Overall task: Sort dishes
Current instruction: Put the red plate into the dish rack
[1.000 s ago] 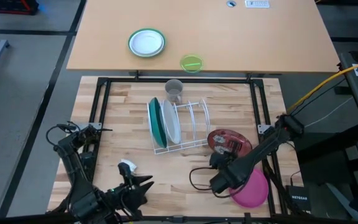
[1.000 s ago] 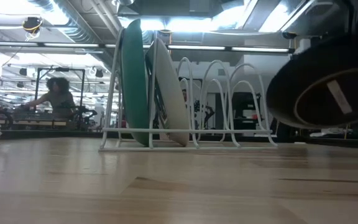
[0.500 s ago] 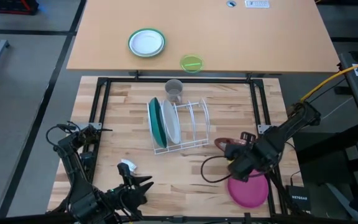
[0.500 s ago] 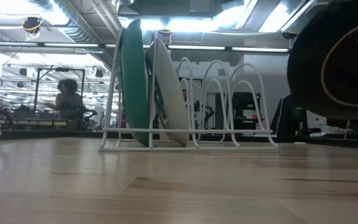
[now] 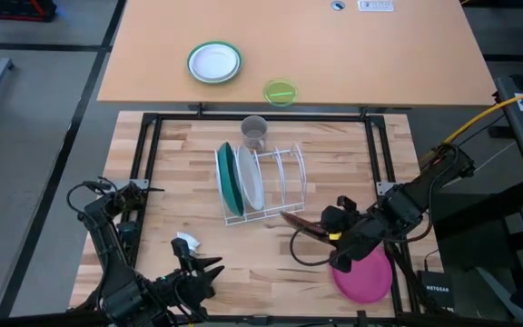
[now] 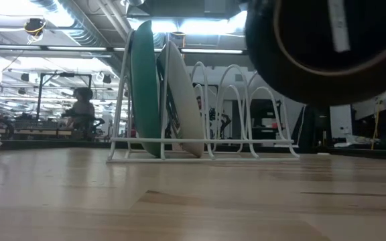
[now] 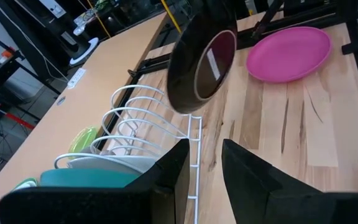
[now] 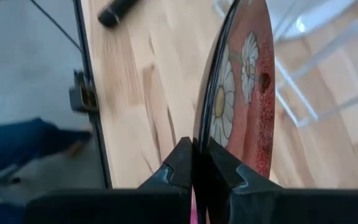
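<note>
**A:** Which arm has the work right now?

**B:** The right one. The right gripper (image 5: 331, 235) is clamped tight on the rim of the dark red plate (image 5: 302, 225), and the right wrist view shows both fingers pinching the edge with the pale flower marks facing one side.

**A:** Where is that plate relative to the rack?

**B:** It hangs in the air just off the near right corner of the white wire rack (image 5: 284, 177), clear of the table. From above it shows almost edge-on, so it is turned close to upright. Its edge runs roughly left to right, whereas the teal-green plate (image 5: 227, 179) and the white plate (image 5: 250, 177) already standing in the left slots run near to far.

**A:** So the gap to close is to the left and farther away?

**B:** Yes, I judge so. The free slots lie to the left of the claw and slightly beyond it, and the plate likely needs to swing about a quarter turn to line up with the wires.

**A:** And the arm's pose?

**B:** It reaches in from the right edge, forearm angled toward the rack. The magenta pink plate (image 5: 363, 274) lies flat beneath it, near right.

**A:** The left arm?

**B:** Folded at the near left corner; the left gripper (image 7: 202, 167) is partly open, holding nothing.
</note>
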`<move>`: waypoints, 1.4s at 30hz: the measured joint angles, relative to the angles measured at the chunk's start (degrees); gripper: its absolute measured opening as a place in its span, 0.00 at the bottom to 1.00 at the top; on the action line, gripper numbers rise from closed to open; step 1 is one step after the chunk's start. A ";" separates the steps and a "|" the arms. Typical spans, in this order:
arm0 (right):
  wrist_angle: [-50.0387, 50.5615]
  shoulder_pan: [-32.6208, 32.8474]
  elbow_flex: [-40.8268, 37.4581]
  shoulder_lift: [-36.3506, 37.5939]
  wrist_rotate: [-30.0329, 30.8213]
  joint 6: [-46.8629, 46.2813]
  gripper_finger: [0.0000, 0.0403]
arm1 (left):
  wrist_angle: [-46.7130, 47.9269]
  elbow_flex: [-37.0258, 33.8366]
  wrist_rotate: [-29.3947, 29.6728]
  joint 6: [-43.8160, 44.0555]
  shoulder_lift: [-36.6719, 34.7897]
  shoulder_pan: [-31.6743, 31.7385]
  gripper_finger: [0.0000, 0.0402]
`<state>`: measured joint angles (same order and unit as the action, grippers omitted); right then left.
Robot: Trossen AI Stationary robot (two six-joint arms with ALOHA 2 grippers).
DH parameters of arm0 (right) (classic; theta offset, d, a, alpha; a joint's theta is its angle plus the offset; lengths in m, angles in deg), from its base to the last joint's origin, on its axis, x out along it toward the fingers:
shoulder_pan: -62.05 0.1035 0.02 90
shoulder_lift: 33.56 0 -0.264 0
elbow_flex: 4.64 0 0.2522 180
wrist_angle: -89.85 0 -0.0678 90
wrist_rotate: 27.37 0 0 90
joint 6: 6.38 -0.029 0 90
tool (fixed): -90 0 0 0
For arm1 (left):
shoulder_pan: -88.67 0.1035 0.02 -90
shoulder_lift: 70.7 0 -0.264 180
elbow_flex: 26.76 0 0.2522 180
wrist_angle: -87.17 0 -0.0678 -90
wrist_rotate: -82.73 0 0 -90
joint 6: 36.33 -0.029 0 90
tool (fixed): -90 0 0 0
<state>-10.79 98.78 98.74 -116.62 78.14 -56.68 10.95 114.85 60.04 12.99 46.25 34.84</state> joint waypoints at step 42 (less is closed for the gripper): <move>-27.34 -24.99 -10.24 -0.44 9.90 5.60 0.05 | 0.00 0.00 0.02 -2.11 0.00 0.00 0.21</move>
<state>-38.13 73.79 88.50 -117.06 88.04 -51.08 10.95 114.85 60.06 10.88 46.25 34.84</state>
